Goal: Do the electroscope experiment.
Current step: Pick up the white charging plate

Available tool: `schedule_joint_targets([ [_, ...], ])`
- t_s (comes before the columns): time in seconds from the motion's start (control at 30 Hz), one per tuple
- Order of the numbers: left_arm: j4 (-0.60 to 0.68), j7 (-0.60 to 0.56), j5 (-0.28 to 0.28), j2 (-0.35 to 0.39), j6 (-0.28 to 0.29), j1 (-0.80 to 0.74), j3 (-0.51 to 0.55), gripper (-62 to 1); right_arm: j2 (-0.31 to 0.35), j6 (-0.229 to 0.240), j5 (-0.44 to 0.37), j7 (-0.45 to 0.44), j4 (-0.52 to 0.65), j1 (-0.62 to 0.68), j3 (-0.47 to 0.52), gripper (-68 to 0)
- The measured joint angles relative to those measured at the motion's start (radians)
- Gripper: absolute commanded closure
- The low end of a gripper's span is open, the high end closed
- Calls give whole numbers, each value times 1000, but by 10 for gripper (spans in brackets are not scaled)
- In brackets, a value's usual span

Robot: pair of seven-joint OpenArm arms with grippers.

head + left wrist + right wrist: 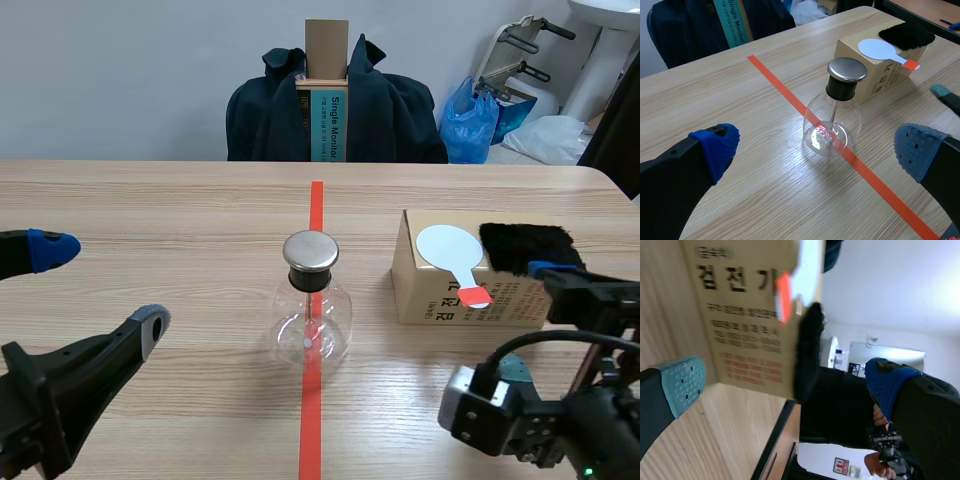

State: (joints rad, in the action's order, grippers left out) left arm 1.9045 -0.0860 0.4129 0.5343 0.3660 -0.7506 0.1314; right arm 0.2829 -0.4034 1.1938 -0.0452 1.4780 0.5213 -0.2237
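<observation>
Left claw (100, 286) was seen spread wide, empty, near flask electroscope (312, 310) on table (150, 200). Right claw (785, 384) was likewise spread, empty, beside cardboard box (440, 300); black fur (527, 247) and white paddle (447, 247) were laid on top.

Looks like a robotics test room in an office-type space, not a home. Evidence: light wood tabletop (150, 210) marked with an orange-red tape line (316, 205), black robot arms (590, 420) coming in over it from both sides, plain grey wall (120, 70). Science-demo kit is laid out: glass flask electroscope (312, 320), printed cardboard box (425, 300). Clutter behind reads as a shared workroom: draped dark jacket (260, 120), carton (327, 60) printed "Single Monitor", blue plastic bag (468, 125).
</observation>
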Motion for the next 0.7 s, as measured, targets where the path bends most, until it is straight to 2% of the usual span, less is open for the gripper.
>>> schedule_joint_targets([
  [0.13, 0, 0, 0, 0, 0, 0, 0, -623, -6, 3, 12, -2, -106, -79, -52, -679],
  [0.27, 0, 0, 0, 0, 0, 0, 0, -623, -5, 0, 11, -6, -161, -144, -84, -679],
  [0.4, 0, 0, 0, 0, 0, 0, 0, -623, -5, -30, 11, -17, -176, -196, -114, -679],
  [0.7, 0, 0, 0, 0, 0, 0, 0, -623, -5, -30, 11, -43, -175, -218, -127, -679],
])
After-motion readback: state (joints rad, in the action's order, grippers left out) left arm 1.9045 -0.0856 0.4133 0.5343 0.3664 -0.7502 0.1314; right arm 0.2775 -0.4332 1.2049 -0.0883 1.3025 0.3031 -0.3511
